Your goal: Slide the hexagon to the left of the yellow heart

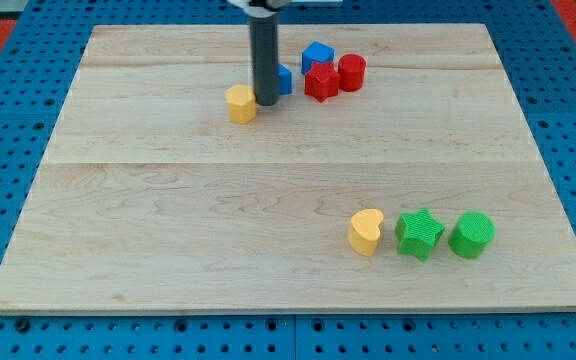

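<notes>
Yellow hexagon (pixel 240 103), upper centre of table (pixel 148 220), far from yellow heart (pixel 365 232) at lower right: light, rigid, likely slides freely; my tip (pixel 265 103) touching its right side, no hand fitted; push from upper-left face.

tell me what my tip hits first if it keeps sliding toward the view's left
The yellow hexagon: my tip sits right beside it on its right, seemingly touching. Beyond it, the board looks free.

My tip (pixel 265 103) is sitting just right of the hexagon (pixel 240 103) near the desk's (pixel 168 220) top; the heart (pixel 366 232) is lying well apart, toward the view's bottom right.
</notes>
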